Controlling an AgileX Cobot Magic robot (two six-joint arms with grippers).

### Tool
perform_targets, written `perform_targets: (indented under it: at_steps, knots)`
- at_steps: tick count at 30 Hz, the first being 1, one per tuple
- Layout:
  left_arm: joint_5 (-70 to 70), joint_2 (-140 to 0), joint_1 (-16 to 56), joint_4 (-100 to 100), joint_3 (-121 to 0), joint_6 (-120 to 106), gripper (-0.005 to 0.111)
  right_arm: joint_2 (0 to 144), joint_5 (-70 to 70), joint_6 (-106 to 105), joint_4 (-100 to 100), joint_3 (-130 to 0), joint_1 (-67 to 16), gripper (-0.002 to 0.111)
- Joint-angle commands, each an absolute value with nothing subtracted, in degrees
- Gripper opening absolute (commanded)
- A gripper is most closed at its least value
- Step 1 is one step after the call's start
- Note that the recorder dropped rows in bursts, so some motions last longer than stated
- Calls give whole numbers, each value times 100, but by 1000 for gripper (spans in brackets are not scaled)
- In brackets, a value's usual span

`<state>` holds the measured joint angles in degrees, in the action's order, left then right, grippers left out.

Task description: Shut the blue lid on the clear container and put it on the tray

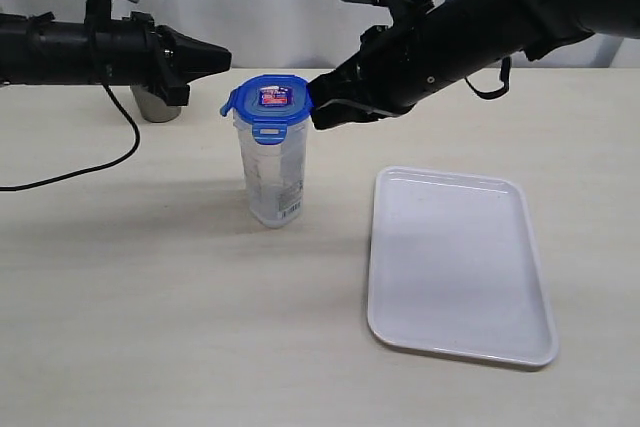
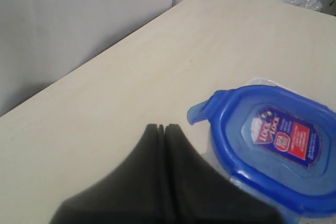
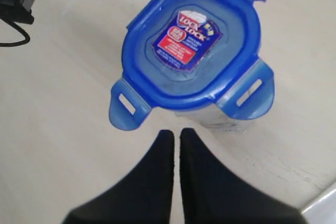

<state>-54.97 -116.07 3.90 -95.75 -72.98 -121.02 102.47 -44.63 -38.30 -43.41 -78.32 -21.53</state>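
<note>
On the pale table [image 1: 150, 297] the clear container [image 1: 273, 182] stands near the tray [image 1: 455, 267], the blue lid [image 1: 270, 102] seated with its flaps [image 3: 124, 109] splayed, so the left tool [image 1: 222, 55] and right tool [image 1: 318, 112], both pinched together, should probably press each flap squarely down.

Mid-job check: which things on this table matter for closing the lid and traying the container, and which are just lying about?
For the job:
- blue lid, flaps sticking out
- clear container under it
- white tray

Lying about:
- grey cup, partly hidden
- black cable
</note>
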Motion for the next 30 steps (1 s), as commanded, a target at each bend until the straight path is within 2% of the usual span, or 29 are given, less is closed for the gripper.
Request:
perform_targets:
  at_steps: [1,30]
  knots:
    - [-5190,-11645,608,-9495,-7340,-12283,0,10388,-4422,-3667,-4114,-7855,-2144,5]
    - [-4931,-11645,609,-9616,-7340,-12283,0,10651,-4011,-3982,-4318,-7855,-2144,5]
